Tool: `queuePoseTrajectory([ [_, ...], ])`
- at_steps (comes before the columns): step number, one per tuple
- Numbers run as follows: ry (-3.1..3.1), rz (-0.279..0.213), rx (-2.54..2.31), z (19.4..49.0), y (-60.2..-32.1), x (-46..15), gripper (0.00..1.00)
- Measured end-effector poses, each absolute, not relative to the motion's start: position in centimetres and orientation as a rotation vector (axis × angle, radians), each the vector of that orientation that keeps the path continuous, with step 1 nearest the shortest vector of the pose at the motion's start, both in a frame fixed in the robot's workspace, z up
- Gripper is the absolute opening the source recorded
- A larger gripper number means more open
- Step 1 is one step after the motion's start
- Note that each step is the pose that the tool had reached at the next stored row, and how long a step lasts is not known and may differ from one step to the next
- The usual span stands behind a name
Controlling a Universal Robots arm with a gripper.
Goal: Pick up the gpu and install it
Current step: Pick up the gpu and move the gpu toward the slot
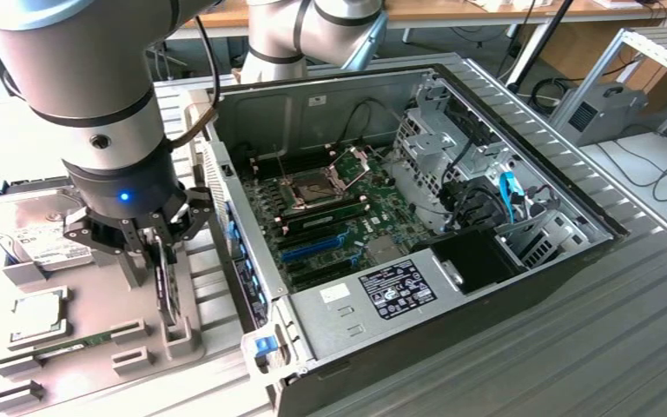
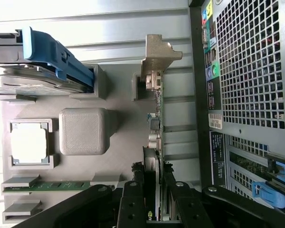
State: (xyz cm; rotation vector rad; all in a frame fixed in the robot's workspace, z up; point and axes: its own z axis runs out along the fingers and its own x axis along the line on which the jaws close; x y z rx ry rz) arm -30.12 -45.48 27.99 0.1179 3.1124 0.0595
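Observation:
The gpu [image 1: 170, 291] hangs on edge just above the grey parts tray [image 1: 188, 334], to the exterior view's left of the open computer case [image 1: 490, 287]. My gripper [image 1: 162, 276] reaches straight down over it, with one finger on each side of the card. In the wrist view the gpu [image 2: 157, 121] shows edge-on, its silver end bracket [image 2: 157, 51] at the far end from my gripper [image 2: 154, 202]. The black fingers [image 2: 132, 202] press against both faces of the board, so the gripper is shut on it. The card has been lifted out of its tray slot.
The tray also holds a silver hard drive [image 1: 38, 236], a processor chip [image 1: 35, 314] and a RAM stick [image 1: 79, 344]. Inside the case lie the motherboard [image 1: 333, 204] and its blue slot [image 1: 310, 249]. The case's perforated rear wall [image 2: 249, 71] runs close beside the card.

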Motion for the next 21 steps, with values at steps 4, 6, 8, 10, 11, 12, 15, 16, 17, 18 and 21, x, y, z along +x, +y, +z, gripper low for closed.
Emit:
queuePoseTrajectory([
  [4, 3.112, 0.059, 0.118, 28.13, -45.48, -30.12, 0.26],
  [6, 3.112, 0.059, 0.118, 28.19, -45.48, -30.12, 0.26],
  [8, 3.112, 0.059, 0.118, 28.25, -45.48, -30.12, 0.26],
  [10, 3.112, 0.059, 0.118, 28.32, -45.49, -30.12, 0.26],
  [11, 3.112, 0.059, 0.118, 28.34, -45.48, -30.12, 0.26],
  [12, 3.112, 0.059, 0.118, 28.38, -45.48, -30.12, 0.26],
  [15, 3.112, 0.059, 0.118, 28.5, -45.49, -30.12, 0.26],
  [16, 3.112, 0.059, 0.118, 28.53, -45.48, -30.12, 0.26],
  [17, 3.112, 0.059, 0.118, 28.57, -45.48, -30.12, 0.26],
  [18, 3.112, 0.059, 0.118, 28.6, -45.48, -30.12, 0.26],
  [21, 3.112, 0.059, 0.118, 28.75, -45.48, -30.12, 0.26],
])
